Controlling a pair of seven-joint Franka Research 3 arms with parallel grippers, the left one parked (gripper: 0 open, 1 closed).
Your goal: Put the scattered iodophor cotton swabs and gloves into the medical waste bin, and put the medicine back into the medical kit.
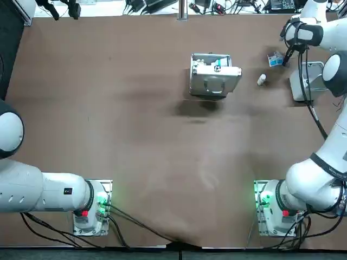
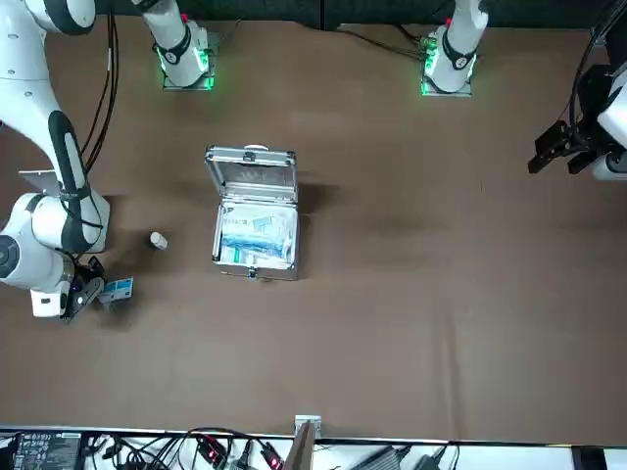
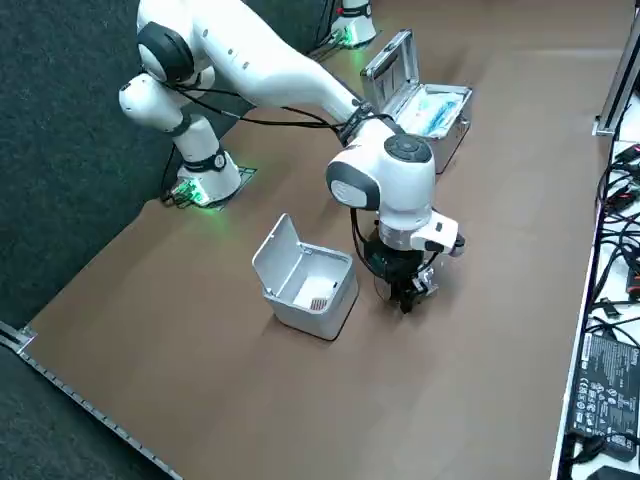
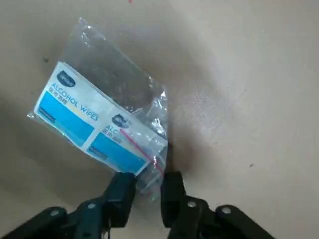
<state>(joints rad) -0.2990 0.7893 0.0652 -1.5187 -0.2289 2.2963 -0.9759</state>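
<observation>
A clear plastic bag of blue alcohol wipes (image 4: 99, 124) lies at the table's far right; the top view shows the bag (image 1: 275, 59) too. My right gripper (image 4: 148, 191) is open around one corner of it, fingers pointing down at the table. From above, the gripper (image 1: 286, 57) sits just right of the bag. The grey waste bin (image 3: 305, 280) stands open beside the gripper (image 3: 410, 295), with a small reddish item inside. The silver medical kit (image 1: 213, 75) is open mid-table, holding blue-white packets. A small white medicine bottle (image 1: 261, 79) lies between kit and bin.
In the front view the kit (image 2: 255, 220) and the bottle (image 2: 158, 240) are right of my arm. Cables and electronics line the table's far edge (image 1: 179, 13). The arm bases glow green at the near edge.
</observation>
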